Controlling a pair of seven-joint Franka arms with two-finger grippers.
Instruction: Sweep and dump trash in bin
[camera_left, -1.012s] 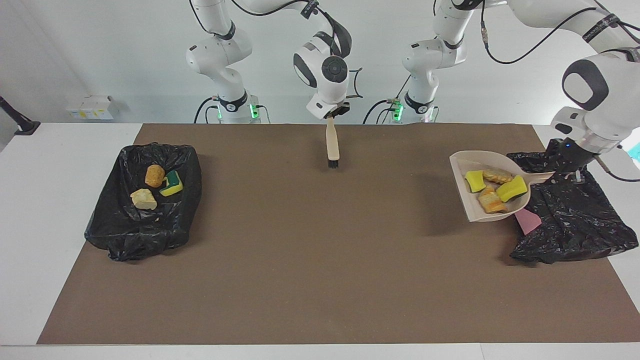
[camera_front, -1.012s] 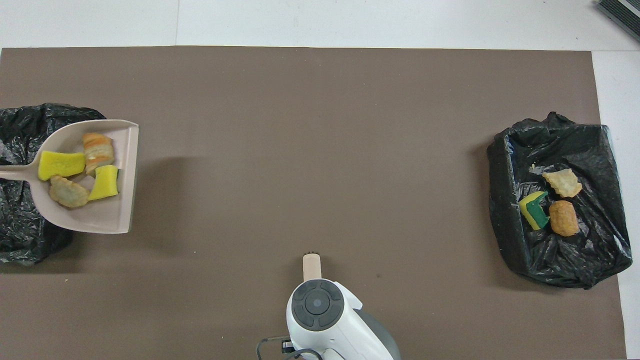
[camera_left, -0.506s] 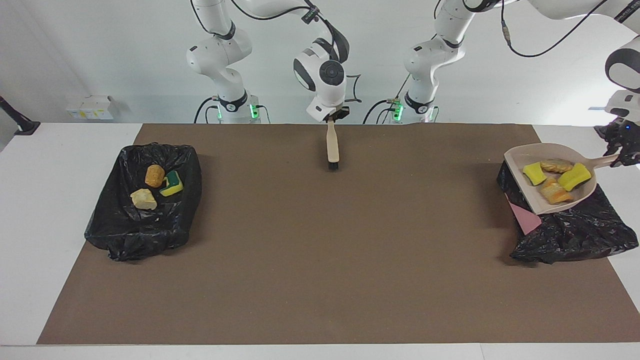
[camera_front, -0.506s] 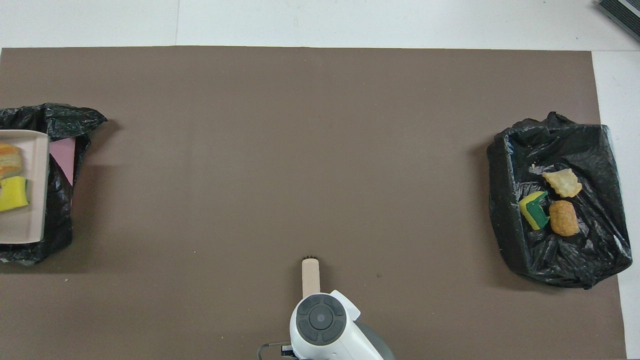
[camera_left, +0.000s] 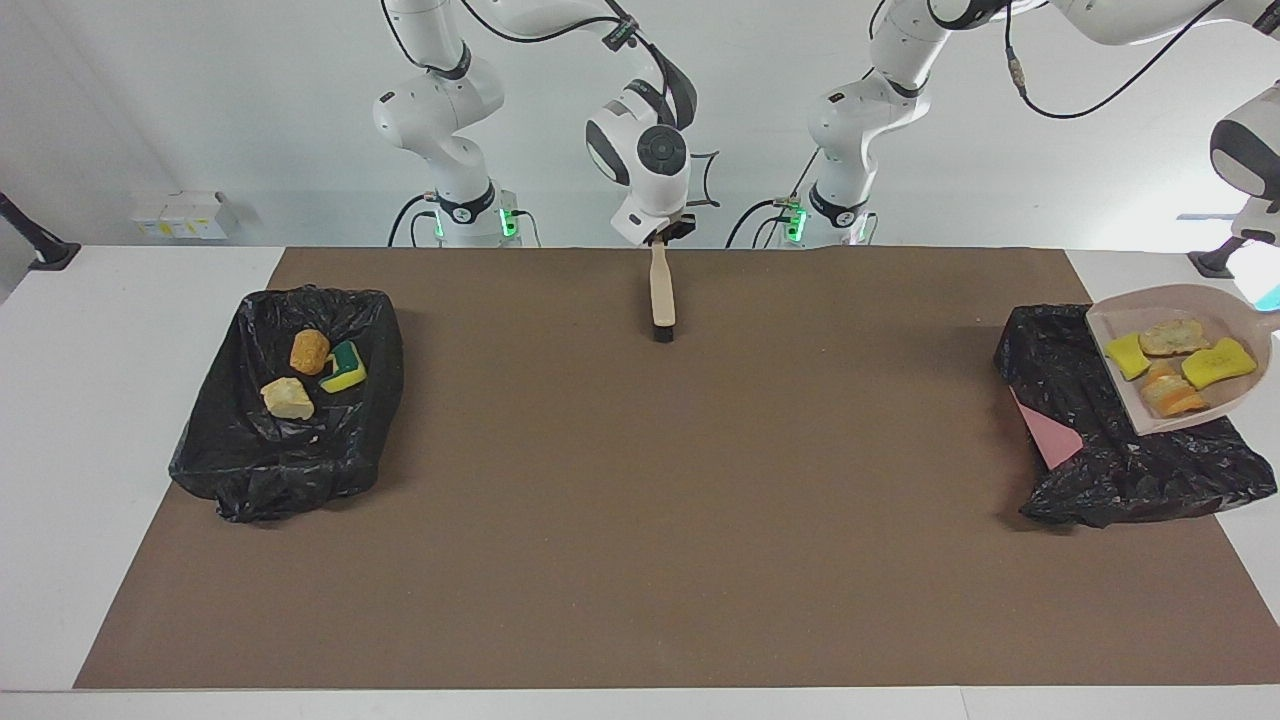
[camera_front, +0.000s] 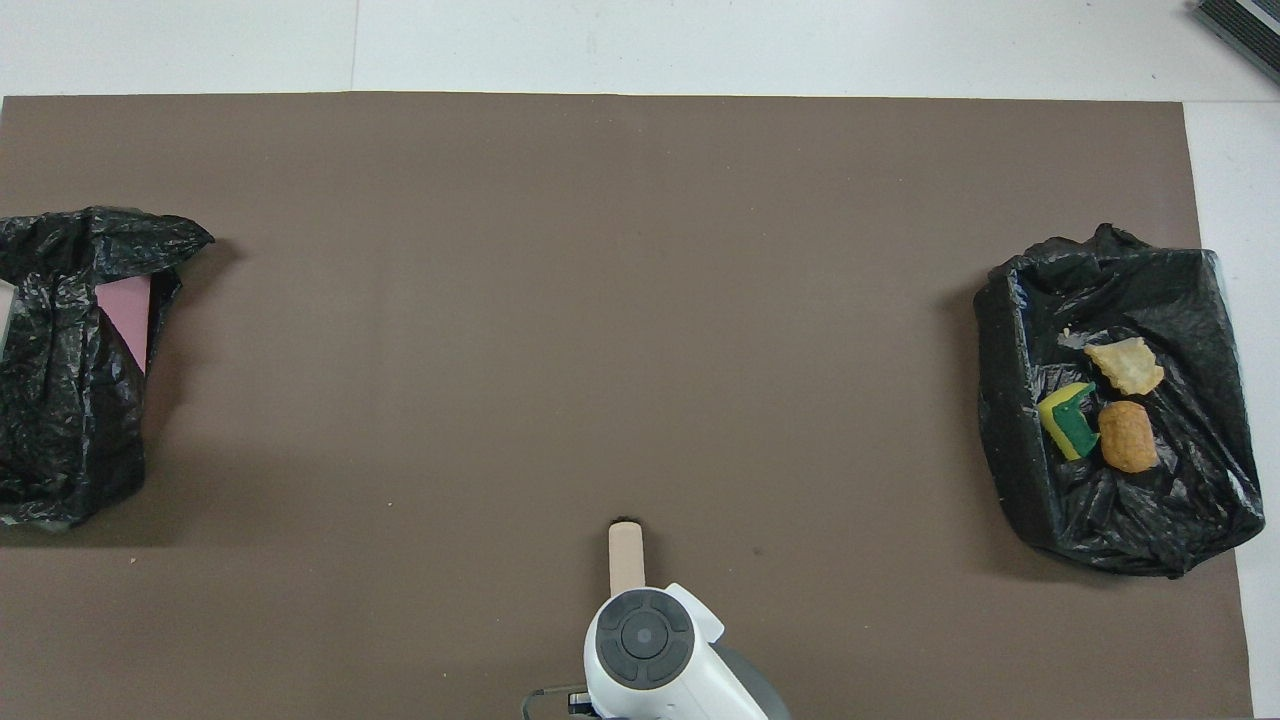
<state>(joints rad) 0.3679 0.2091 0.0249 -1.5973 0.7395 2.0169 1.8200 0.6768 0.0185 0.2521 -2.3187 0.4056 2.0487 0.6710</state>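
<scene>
Four pieces of trash (camera_left: 1180, 365), yellow sponge bits and pale and orange crumbly chunks, lie in a beige dustpan (camera_left: 1140, 405) held up in the air over the black-lined bin (camera_left: 1120, 470) at the left arm's end of the counter (camera_left: 640, 480). A pink corner (camera_left: 1050, 440) shows through that bin's liner. The left gripper is out of view past the frame edge; its jaws are closed, and the dustpan's handle runs toward it. Three more scraps, an orange-brown lump (camera_left: 309, 351), a yellow-green sponge (camera_left: 345, 367) and a pale chunk (camera_left: 287, 398), lie in the other black-lined bin (camera_left: 290, 450) at the right arm's end. The right gripper (camera_left: 661, 238) hangs over the counter's edge nearest the robots, jaws clamped on the handle of a brush (camera_left: 662, 290) that hangs bristles down.
</scene>
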